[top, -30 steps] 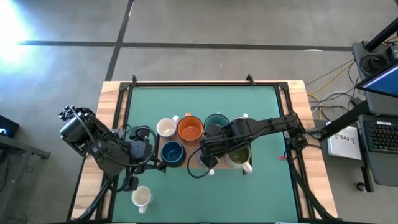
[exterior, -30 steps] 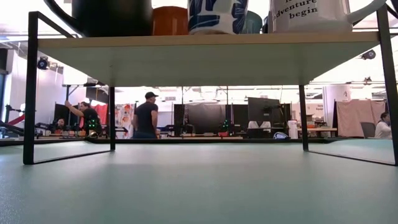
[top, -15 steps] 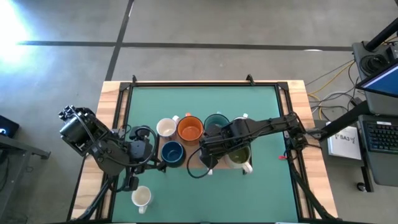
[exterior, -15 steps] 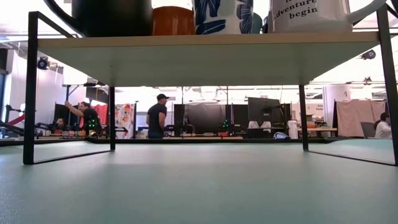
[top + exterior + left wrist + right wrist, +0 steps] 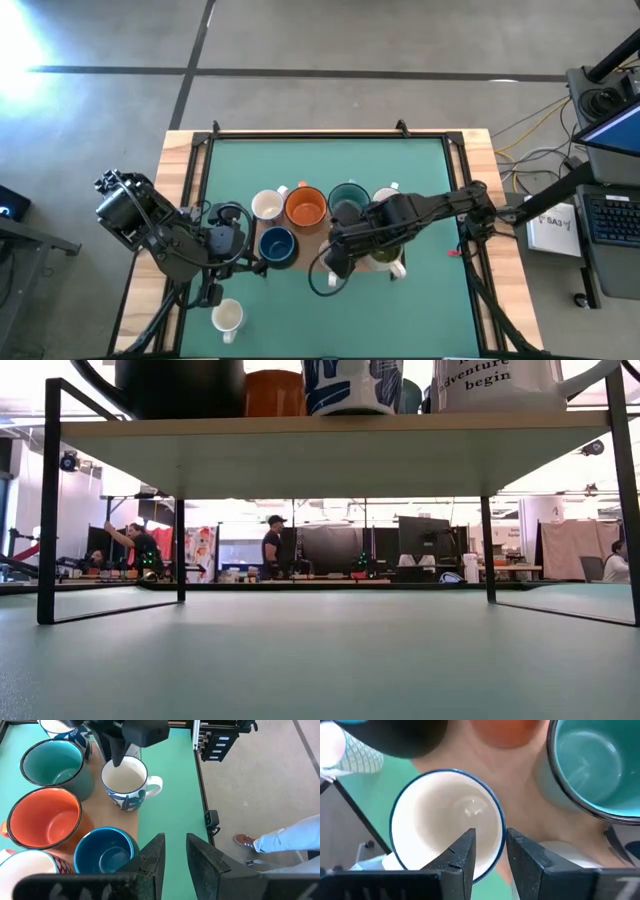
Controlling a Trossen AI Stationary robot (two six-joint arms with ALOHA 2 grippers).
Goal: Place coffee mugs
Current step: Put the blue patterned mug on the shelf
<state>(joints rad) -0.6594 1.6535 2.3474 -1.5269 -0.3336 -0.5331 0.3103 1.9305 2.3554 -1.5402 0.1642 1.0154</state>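
A low wooden shelf (image 5: 107, 820) on thin black legs stands on the green table (image 5: 320, 175). Most of the coffee mugs sit on top of it, close together. In the high view, a cream mug (image 5: 267, 206), an orange mug, a teal mug and a white mug make the back row. A navy mug (image 5: 276, 245) sits in front of the cream one. A mug with an olive-green inside (image 5: 383, 251) sits on the right side of the shelf, partly under the right arm.

The right gripper (image 5: 489, 851) hangs over a white mug with blue leaf print (image 5: 125, 782) at the front edge of the shelf. Its fingers (image 5: 461, 852) are a little apart, and the rim of the mug shows in the gap between them. One finger is over the inside of the mug and the other is just outside the rim. I cannot tell if they squeeze the rim. From the low view, this mug's bottom (image 5: 352, 387) rests on the shelf, next to a white mug with dark print (image 5: 497, 385).

The left gripper (image 5: 174, 852) waits at the left end of the shelf, just beside the navy mug. Its fingers are a little apart and hold nothing.

One more white mug (image 5: 228, 317) stands alone on the table, near the front left corner.

Far behind the table, a person (image 5: 271, 549) stands in the room
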